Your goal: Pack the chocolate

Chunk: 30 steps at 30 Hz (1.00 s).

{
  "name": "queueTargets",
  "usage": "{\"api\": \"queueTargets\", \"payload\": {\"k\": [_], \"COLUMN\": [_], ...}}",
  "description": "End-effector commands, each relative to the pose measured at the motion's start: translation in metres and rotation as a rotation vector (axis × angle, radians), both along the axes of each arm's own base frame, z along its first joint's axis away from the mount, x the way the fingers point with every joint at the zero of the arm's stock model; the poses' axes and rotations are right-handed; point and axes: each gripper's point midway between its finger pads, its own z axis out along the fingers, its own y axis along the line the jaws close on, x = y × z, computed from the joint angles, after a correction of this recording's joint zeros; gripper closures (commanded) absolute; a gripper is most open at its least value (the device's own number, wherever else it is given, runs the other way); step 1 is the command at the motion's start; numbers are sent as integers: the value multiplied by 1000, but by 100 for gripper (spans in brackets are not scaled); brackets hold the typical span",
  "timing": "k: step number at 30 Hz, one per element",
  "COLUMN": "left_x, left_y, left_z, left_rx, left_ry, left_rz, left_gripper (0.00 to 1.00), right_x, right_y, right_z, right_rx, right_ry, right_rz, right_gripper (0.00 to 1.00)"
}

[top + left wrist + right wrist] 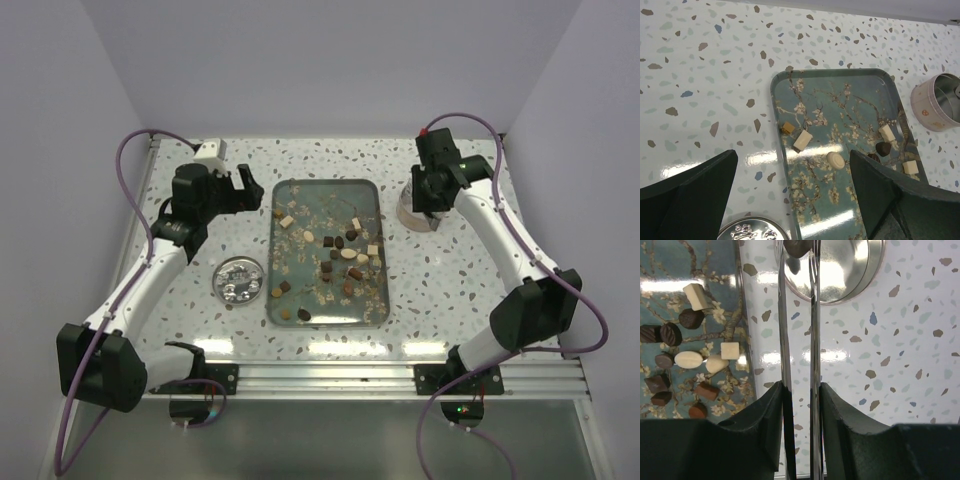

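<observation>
The chocolate lies scattered on a floral teal tray, dark brown and cream pieces among pale flakes. My right gripper is shut on a pair of thin metal tongs. The tong tips pinch one dark chocolate piece over the open round tin. In the top view that gripper hangs by the pink tin, right of the tray. My left gripper is open and holds nothing above the tray's left rim, with a cream round piece lying on the tray beyond its fingers.
A small round dish of shiny silver pieces sits left of the tray, its edge showing in the left wrist view. A white box is part of my left arm, at its wrist. Walls close the table on three sides.
</observation>
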Motion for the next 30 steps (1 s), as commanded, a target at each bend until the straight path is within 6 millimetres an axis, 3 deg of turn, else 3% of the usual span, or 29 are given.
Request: {"api": "queueTargets", "payload": {"k": [1, 18, 30], "left_x": [4, 4, 7], "left_y": [-2, -1, -1], "left_z": [8, 7, 4], "left_rx": [-12, 9, 15], "left_ry": [-33, -32, -26], "left_rz": [-10, -14, -20], "left_gripper": [0, 0, 0], "right_x": [-4, 2, 3], "right_y": [-13, -28, -26], "right_z": [14, 10, 21], "right_rx": [-28, -63, -41], "right_ry": [-43, -39, -61], "right_rz": [-19, -56, -54], "right_gripper": [67, 55, 56]}}
